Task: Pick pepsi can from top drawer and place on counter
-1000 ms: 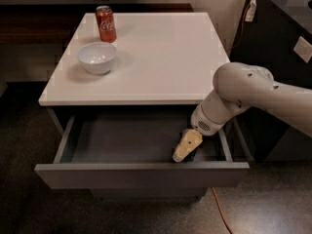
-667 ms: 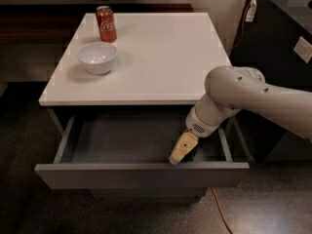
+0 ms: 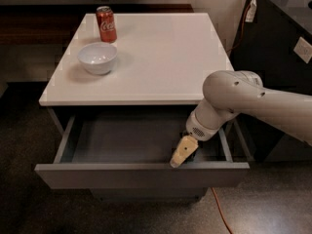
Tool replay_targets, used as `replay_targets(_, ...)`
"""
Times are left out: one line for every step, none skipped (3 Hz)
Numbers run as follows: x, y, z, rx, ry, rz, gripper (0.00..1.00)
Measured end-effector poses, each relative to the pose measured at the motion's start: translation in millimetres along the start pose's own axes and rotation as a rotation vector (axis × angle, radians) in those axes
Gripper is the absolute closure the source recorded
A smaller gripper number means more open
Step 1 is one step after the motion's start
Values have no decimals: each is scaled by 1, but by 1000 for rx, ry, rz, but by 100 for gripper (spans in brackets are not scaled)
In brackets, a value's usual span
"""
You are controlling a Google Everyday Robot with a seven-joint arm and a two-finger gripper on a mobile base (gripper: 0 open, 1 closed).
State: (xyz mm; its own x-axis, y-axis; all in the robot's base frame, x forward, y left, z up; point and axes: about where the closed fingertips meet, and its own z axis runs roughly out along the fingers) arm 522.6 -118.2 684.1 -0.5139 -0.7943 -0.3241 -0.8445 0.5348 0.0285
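Observation:
The top drawer (image 3: 141,174) is pulled open below the white counter (image 3: 161,62); its dark grey inside shows bare floor on the left and middle. The pepsi can is not in view; it may be hidden behind the arm or the drawer front. My gripper (image 3: 181,152) reaches down into the right part of the drawer, its tan tip close to the inside of the drawer front. The white arm crosses in from the right and covers the drawer's right end.
A red Coca-Cola can (image 3: 106,24) stands at the counter's back left. A white bowl (image 3: 97,57) sits in front of it. A dark cabinet (image 3: 282,43) stands to the right, with an orange cable (image 3: 219,211) on the floor.
The arm has swung left and forward, and the gripper has moved a little left and nearer the drawer front. The can and bowl on the counter have not moved.

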Motion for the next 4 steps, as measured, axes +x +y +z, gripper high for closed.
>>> replay_targets(8,-2,2,-7,3,20,30)
replay_targets(8,-3,2,-11,-3,25,53)
replay_targets(8,-3,1,-11,-3,25,76)
replay_targets(11,-6,-2,-13,-17,38,98)
